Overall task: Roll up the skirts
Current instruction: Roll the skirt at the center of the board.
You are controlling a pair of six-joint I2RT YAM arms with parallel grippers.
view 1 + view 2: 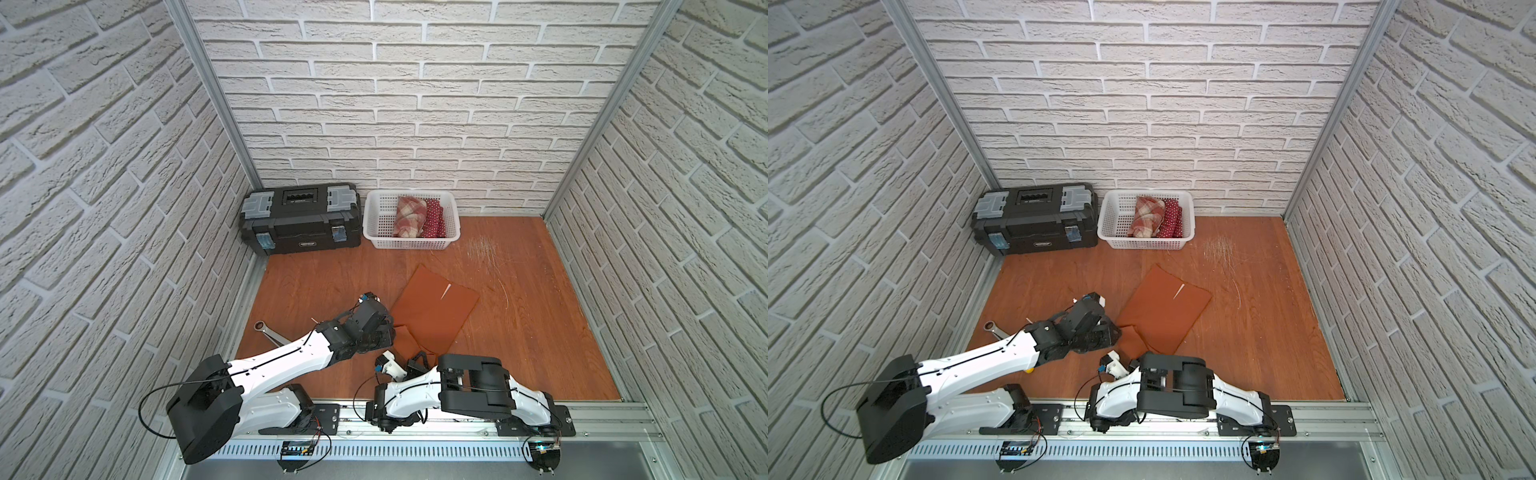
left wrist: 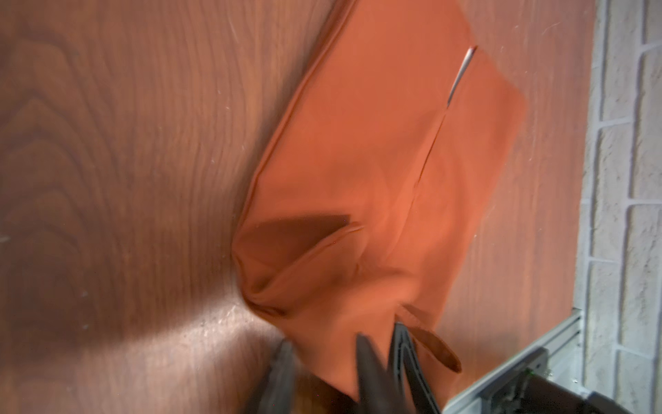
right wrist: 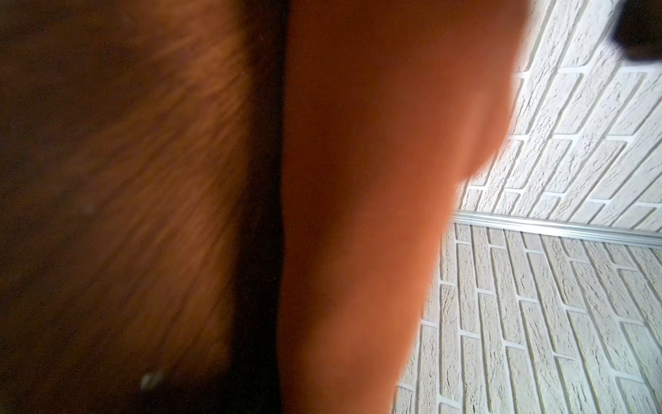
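The rust-orange skirt (image 1: 434, 307) (image 1: 1165, 309) lies mostly flat on the wooden floor, with its near corner bunched and lifted. My left gripper (image 2: 324, 342) is at that near left corner (image 1: 388, 332). Its blurred fingers stand apart, open, with orange cloth between them. My right gripper (image 1: 419, 357) (image 1: 1136, 361) is at the skirt's near edge. In the right wrist view the orange cloth (image 3: 358, 215) hangs right in front of the camera and hides the jaws. The plaid skirt (image 1: 409, 216) and the polka-dot skirt (image 1: 434, 220) lie rolled in the white basket (image 1: 376, 220).
A black toolbox (image 1: 299, 220) stands at the back left beside the basket. A metal wrench (image 1: 270, 330) lies on the floor by the left arm. Brick-pattern walls enclose three sides, and an aluminium rail (image 1: 457, 419) runs along the front.
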